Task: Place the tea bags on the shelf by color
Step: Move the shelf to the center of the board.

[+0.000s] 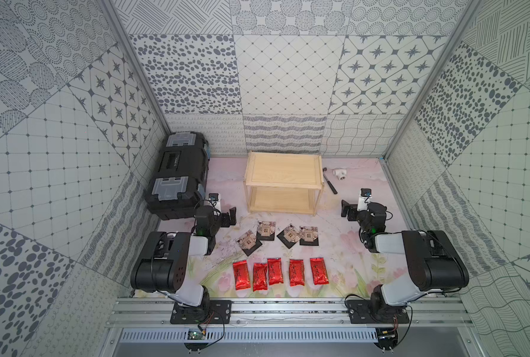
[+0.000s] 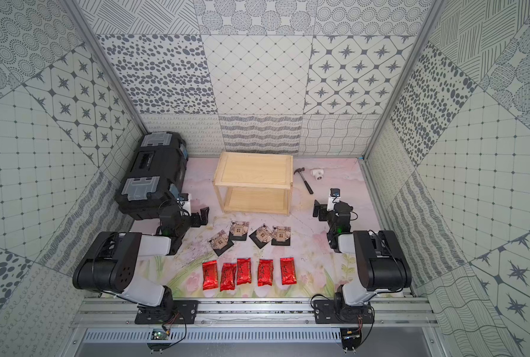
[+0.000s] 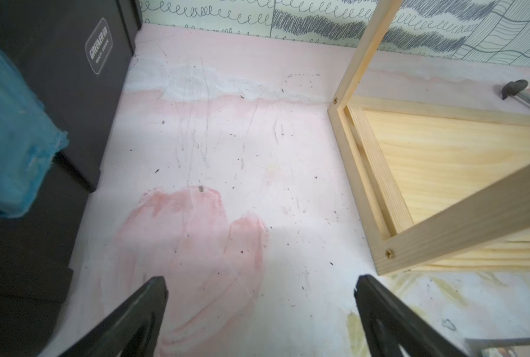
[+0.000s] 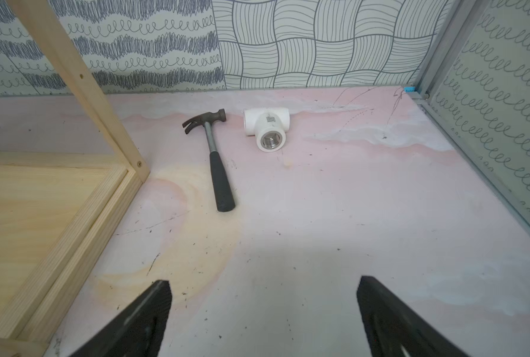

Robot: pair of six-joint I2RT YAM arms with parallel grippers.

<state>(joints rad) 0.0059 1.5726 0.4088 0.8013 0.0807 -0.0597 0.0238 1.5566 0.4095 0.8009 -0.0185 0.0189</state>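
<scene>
Several shiny red tea bags (image 1: 275,271) lie in a row near the table's front, seen in both top views. Behind them several black tea bags (image 1: 290,235) with beige labels lie loosely side by side. The light-wood shelf (image 1: 283,168) stands at the back centre with both boards bare. My left gripper (image 1: 219,214) hovers left of the shelf's front corner, open and holding nothing (image 3: 260,287). To the right of the shelf my right gripper (image 1: 360,209) is also open with nothing in it (image 4: 263,290). The wrist views show the shelf's corner posts (image 3: 359,77) (image 4: 72,201) but only the edge of one black tea bag, in the left one.
A large black toolbox (image 1: 177,173) with grey latches stands at the back left, close to my left arm. A hammer (image 4: 215,160) and a white pipe tee (image 4: 266,128) lie right of the shelf. Patterned walls enclose the table on three sides.
</scene>
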